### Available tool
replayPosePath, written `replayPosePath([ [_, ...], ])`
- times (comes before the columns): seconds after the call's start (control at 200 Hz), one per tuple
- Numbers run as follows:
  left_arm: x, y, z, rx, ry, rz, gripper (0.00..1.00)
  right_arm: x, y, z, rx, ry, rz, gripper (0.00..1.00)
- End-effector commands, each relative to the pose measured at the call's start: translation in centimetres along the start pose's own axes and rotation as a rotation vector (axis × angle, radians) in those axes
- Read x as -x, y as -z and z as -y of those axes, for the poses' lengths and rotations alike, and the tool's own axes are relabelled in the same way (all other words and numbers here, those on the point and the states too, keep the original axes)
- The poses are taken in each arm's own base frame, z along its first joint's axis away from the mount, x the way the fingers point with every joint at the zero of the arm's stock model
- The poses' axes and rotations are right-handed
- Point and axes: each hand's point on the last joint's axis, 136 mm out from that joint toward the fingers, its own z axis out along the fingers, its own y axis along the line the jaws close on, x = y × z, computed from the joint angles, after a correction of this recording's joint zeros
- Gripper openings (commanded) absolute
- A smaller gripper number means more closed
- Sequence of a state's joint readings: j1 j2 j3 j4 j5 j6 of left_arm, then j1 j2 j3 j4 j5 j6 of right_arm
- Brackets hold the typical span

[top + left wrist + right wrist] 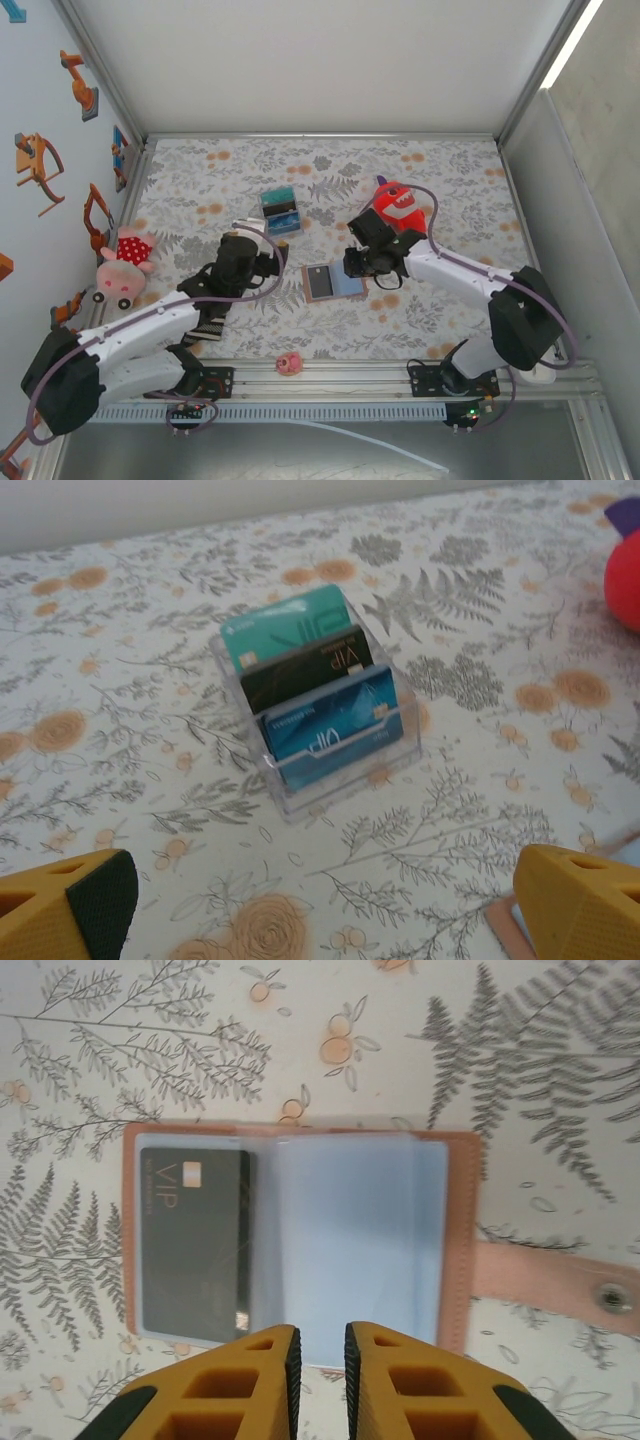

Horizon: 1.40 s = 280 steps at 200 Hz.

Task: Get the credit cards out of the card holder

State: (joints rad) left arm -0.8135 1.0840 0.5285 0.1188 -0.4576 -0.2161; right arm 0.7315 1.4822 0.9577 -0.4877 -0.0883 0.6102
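Observation:
The card holder (300, 1250) lies open and flat on the floral cloth, tan rim round pale blue clear sleeves, its snap tab (560, 1282) stretched out to the right. A dark VIP credit card (195, 1245) sits in its left pocket. My right gripper (322, 1350) hovers at the holder's near edge, its yellow fingers a narrow gap apart with nothing between them. From above, the holder (330, 282) lies just left of the right gripper (362, 262). My left gripper (330, 910) is wide open and empty, a corner of the holder (505, 920) beside its right finger.
A clear stand (315, 695) with a teal, a black and a blue card stands ahead of the left gripper, also seen from above as the stand (281, 211). A red plush monster (398, 207), a pink pig plush (125, 262) and a small pink toy (289, 363) lie around.

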Motion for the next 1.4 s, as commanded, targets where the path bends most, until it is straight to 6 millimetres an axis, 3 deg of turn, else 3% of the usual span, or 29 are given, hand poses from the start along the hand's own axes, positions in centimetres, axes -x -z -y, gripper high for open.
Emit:
replayPosePath([
  [0.0,-2.0,-0.8,1.1,0.003,-0.027,-0.055,0.97,0.6,-0.5,-2.1,0.098,-0.037,-0.025,0.19],
  [0.265,-4.6,-2.7,3.2,-0.033,0.05,-0.127,0.97,-0.3,-2.9,-3.1,0.161,-0.079,-0.094,0.18],
  [0.741,-8.5,-4.8,6.1,-0.116,0.062,-0.346,0.97,-0.7,-4.5,-3.5,0.191,-0.101,-0.126,0.18],
  [0.942,-10.0,-5.4,6.2,-0.123,0.067,-0.413,0.97,-1.1,-5.1,-3.1,0.177,-0.107,-0.141,0.18],
  [1.137,-10.8,-5.4,6.0,-0.115,0.044,-0.448,0.97,-1.4,-5.6,-2.7,0.162,-0.123,-0.148,0.28],
  [1.397,-11.8,-5.3,5.6,-0.097,0.001,-0.493,0.97,-1.7,-6.1,-3.1,0.198,-0.142,-0.155,0.27],
])
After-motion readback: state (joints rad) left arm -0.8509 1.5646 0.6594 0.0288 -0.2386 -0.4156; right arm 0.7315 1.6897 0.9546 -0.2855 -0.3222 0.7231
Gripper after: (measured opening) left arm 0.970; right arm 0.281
